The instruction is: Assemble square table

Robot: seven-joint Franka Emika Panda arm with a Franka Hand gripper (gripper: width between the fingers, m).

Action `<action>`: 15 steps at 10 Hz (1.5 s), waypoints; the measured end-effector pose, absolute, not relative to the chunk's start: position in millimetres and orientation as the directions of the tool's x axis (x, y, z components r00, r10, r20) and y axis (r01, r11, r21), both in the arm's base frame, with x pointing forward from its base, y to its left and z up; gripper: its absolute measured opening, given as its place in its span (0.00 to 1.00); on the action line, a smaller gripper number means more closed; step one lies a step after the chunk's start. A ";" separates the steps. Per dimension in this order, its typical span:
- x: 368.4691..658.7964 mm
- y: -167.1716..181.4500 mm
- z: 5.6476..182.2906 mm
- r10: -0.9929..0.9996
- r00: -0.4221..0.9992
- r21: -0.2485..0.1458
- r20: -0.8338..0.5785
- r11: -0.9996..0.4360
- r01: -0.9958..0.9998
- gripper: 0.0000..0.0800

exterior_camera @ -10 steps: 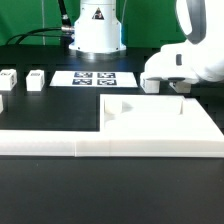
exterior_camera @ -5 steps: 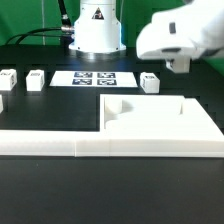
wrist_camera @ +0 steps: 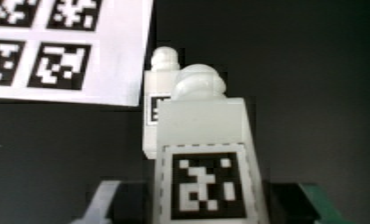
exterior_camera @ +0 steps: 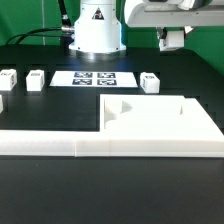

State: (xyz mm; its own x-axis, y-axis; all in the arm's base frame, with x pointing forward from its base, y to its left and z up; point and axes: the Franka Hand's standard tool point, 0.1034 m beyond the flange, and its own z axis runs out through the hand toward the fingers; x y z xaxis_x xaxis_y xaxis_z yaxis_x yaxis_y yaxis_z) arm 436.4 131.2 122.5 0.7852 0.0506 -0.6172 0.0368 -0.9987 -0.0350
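Observation:
The square table's top is a thick white slab (exterior_camera: 165, 120) lying on the black table, right of centre in the exterior view. My gripper (exterior_camera: 172, 42) hangs high above the slab's far right side. It is shut on a short white leg (wrist_camera: 203, 135) with a black-white tag; in the wrist view my gripper (wrist_camera: 208, 208) has one finger on each side of it. Another leg (exterior_camera: 150, 82) lies just behind the slab, and it shows beyond the held leg (wrist_camera: 164, 72) in the wrist view. Two more legs (exterior_camera: 36, 79) (exterior_camera: 8, 78) lie at the far left.
The marker board (exterior_camera: 93, 77) lies flat in front of the arm's white base (exterior_camera: 95, 30). A long low white wall (exterior_camera: 110, 148) runs across in front of the slab. A further white block (exterior_camera: 1, 102) shows at the left edge.
My gripper has risen from low behind the slab's right side to near the top of the exterior view, still shut on the leg. The leg behind the slab has come into full view.

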 end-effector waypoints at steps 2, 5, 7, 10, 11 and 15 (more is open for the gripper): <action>452.3 131.3 125.2 0.059 0.872 -0.050 -0.487 -0.998 0.040 0.36; 529.7 113.0 164.7 0.099 0.947 -0.097 -0.307 -0.993 0.073 0.36; 547.2 114.6 166.7 0.093 0.983 -0.098 -0.157 -0.992 0.078 0.36; 549.9 112.9 164.6 0.078 0.997 -0.091 0.025 -0.993 0.080 0.36; 556.6 113.2 165.5 0.071 0.992 -0.091 0.106 -0.993 0.081 0.36; 615.9 105.9 157.1 0.072 0.885 -0.075 0.461 -0.990 0.120 0.36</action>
